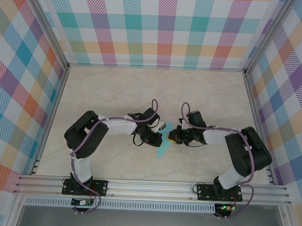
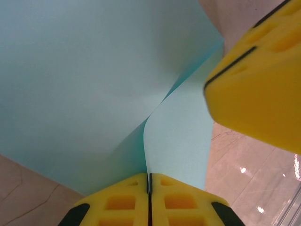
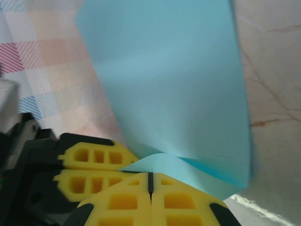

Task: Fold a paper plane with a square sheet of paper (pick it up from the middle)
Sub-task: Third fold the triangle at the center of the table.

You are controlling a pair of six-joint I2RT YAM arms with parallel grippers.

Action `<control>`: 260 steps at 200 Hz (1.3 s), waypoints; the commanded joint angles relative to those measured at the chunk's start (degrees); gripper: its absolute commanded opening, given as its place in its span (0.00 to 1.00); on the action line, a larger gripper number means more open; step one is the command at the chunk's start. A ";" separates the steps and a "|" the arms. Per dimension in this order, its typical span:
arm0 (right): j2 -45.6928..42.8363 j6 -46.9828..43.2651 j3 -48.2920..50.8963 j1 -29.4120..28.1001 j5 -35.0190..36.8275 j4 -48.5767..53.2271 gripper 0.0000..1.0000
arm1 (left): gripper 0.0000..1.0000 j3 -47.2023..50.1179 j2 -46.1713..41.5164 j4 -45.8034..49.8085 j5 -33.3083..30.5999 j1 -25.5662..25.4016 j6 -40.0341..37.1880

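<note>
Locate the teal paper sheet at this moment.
In the top view the teal paper sheet is near the middle of the table, between the left pincer and the right pincer. The wrist views show each pincer shut on it.

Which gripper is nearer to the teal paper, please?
It's a tie: the left gripper clamps the paper from its left side, the right gripper from its right.

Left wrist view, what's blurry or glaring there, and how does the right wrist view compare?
Left wrist view: the right end effector is close and soft-focused, with glare spots on the table. Right wrist view: the sheet of paper is glare-free, the plaid wall washed out and blurred.
</note>
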State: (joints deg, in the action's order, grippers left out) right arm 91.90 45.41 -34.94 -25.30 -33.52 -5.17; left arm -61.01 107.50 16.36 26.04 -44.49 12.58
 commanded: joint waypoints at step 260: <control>-1.77 6.72 -1.52 -6.61 8.12 2.95 0.05 | 0.10 17.65 -12.45 -17.51 -0.74 -6.28 30.06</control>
State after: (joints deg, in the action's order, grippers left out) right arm 89.82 54.96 -33.80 -31.62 -24.05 -4.80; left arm -45.43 95.61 2.37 22.59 -49.34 41.19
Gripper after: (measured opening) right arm 0.052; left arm 0.093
